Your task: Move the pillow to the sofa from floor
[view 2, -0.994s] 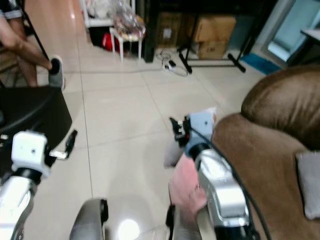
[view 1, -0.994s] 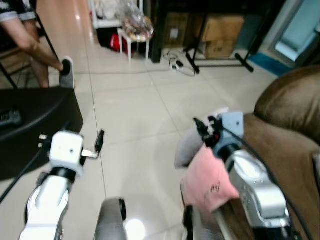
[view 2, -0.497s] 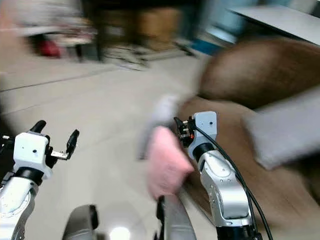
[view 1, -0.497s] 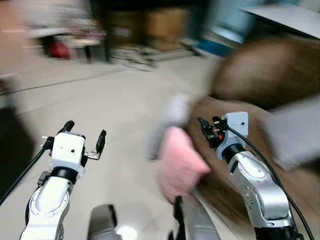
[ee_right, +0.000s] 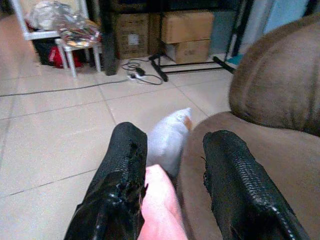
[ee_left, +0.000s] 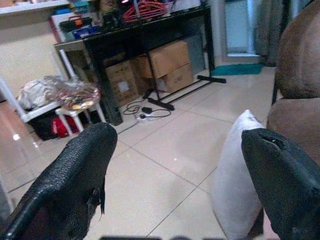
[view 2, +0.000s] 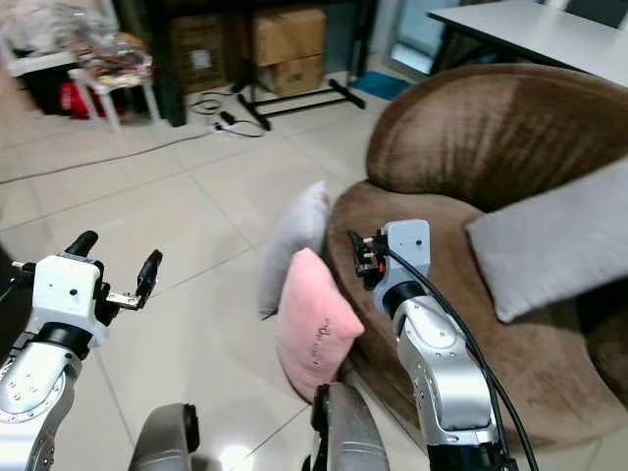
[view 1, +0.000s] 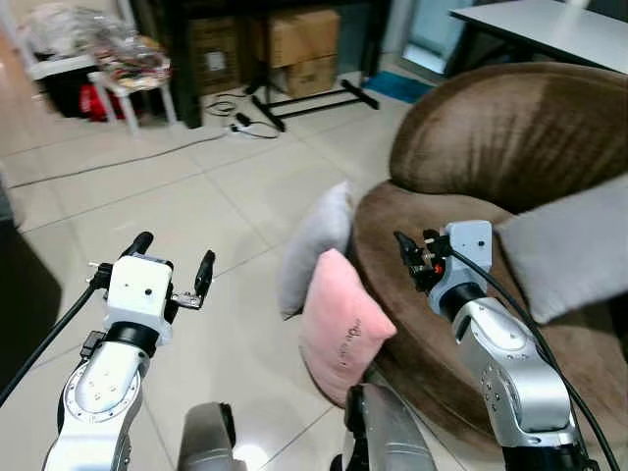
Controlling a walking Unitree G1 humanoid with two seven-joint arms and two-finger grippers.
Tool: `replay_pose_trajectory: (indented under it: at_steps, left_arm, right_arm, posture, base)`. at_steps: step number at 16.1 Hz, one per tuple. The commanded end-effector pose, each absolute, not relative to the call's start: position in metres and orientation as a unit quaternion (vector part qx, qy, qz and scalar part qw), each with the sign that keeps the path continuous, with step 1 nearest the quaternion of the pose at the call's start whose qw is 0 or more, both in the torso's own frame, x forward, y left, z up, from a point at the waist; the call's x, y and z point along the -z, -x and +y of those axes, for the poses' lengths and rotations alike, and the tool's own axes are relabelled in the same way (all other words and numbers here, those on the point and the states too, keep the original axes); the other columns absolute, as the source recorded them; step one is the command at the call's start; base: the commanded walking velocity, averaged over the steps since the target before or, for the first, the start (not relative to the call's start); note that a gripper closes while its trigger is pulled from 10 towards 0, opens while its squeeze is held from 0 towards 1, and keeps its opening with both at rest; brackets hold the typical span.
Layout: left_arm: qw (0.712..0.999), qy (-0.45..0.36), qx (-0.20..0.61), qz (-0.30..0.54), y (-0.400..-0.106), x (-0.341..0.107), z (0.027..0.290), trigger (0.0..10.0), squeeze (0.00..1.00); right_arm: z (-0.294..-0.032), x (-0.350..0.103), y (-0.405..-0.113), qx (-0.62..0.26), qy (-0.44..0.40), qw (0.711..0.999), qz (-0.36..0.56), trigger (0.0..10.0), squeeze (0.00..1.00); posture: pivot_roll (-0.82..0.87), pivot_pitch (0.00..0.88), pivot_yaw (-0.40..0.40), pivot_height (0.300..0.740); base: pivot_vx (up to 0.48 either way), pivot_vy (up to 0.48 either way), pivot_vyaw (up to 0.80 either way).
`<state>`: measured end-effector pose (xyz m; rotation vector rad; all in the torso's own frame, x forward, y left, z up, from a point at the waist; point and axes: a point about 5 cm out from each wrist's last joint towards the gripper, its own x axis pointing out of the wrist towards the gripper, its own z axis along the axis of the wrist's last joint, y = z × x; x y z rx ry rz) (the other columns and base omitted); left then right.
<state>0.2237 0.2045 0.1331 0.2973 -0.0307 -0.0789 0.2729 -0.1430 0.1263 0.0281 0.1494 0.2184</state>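
Pink pillow [view 1: 340, 324] on the floor [view 1: 226, 211], leaning against the brown sofa [view 1: 510, 157] rim, beside a grey pillow [view 1: 314, 245] (also propped there). Open tile to the left. Left gripper [view 1: 169, 267] and right gripper [ee_right: 170, 185] raised, jaws spread, holding nothing.

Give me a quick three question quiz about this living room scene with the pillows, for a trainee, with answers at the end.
1. True or false: the pink pillow lies on the sofa seat.
2. Which pillow is already on the sofa? A) pink B) the grey pillow by the backrest C) the grey pillow beside the pink one
3. Fill in: both the left claw and the right claw are ____ and hold nothing.

Key
1. False; it stands on the floor, leaning against the sofa.
2. B
3. open
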Motion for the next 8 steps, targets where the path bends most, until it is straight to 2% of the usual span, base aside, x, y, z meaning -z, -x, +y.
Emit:
replay_pose_trajectory:
  at_steps: [1,5,8]
  left_arm:
    - [0.988,-0.146,0.041,-0.015,-0.2242,-0.1323,0.2040,10.0,0.00]
    - [0.988,-0.144,0.043,-0.016,-0.2243,-0.1324,0.2034,10.0,0.00]
    - [0.989,-0.144,0.043,-0.016,-0.2240,-0.1322,0.2032,10.0,0.00]
  right_arm:
    - [-0.1450,-0.1258,-0.2739,-0.105,-0.007,0.991,0.078,10.0,0.00]
    - [-0.1441,-0.1252,-0.2737,-0.109,-0.009,0.991,0.081,10.0,0.00]
    - [-0.1440,-0.1251,-0.2735,-0.109,-0.010,0.991,0.080,10.0,0.00]
  posture:
    - [0.00,0.000,-0.078,0.591]
    - [0.00,0.000,-0.078,0.591]
    - [0.00,0.000,-0.079,0.591]
  base:
    - [0.259,0.000,0.00]
    - [0.274,0.000,0.00]
    - [0.301,0.000,-0.76]
